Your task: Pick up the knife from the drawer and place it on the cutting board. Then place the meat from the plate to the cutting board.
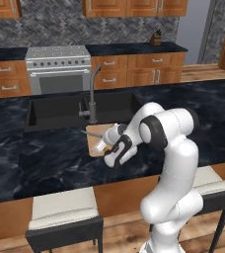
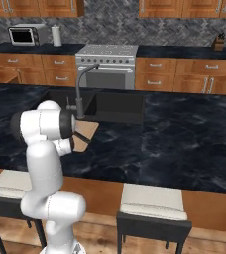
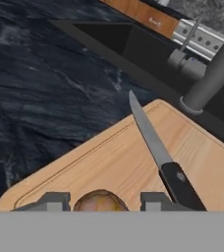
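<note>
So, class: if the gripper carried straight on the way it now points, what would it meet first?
The gripper has the meat between its fingertips and points down at the cutting board. The board's bare wood, left of the knife, would probably be met first, though how high the meat sits above it is unclear.

Cutting board lies flat on the table, near side of the sink, just by the faucet base. Knife lies on the board, tip toward the sink. Meat sits between the fingertips of the claw, over the board's near part.
</note>
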Controlling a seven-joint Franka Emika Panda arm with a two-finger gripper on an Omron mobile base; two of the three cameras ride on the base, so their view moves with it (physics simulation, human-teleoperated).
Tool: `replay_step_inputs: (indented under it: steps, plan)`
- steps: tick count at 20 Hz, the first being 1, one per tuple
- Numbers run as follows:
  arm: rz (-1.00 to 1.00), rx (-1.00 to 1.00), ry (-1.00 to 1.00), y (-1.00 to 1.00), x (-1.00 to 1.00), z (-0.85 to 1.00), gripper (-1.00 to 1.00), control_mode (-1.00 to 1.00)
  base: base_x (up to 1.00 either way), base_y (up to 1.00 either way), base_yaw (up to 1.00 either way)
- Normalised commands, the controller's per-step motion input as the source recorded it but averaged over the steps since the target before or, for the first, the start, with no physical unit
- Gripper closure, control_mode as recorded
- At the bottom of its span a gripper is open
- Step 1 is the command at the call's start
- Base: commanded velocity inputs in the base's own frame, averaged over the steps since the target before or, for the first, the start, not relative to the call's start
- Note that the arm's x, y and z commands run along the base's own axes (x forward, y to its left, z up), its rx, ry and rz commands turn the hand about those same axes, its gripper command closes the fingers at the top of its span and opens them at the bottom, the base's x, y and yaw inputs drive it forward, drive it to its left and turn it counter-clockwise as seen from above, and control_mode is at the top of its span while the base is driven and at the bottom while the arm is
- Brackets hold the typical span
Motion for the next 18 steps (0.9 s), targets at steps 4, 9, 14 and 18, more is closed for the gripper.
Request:
replay_step_inputs:
  steps: [4,9,14,18]
  plan:
    - [0.00,0.00,0.12,0.03,0.18,0.12,1.00,-1.00,0.00,0.00,0.00]
    - [0.00,0.00,0.08,0.00,0.34,0.00,1.00,-1.00,0.00,0.00,0.00]
    - [0.02,0.00,0.02,-0.12,0.36,0.00,1.00,-1.00,0.00,0.00,0.00]
    - [0.00,0.00,0.05,-0.04,0.44,0.00,1.00,-1.00,0.00,0.00,0.00]
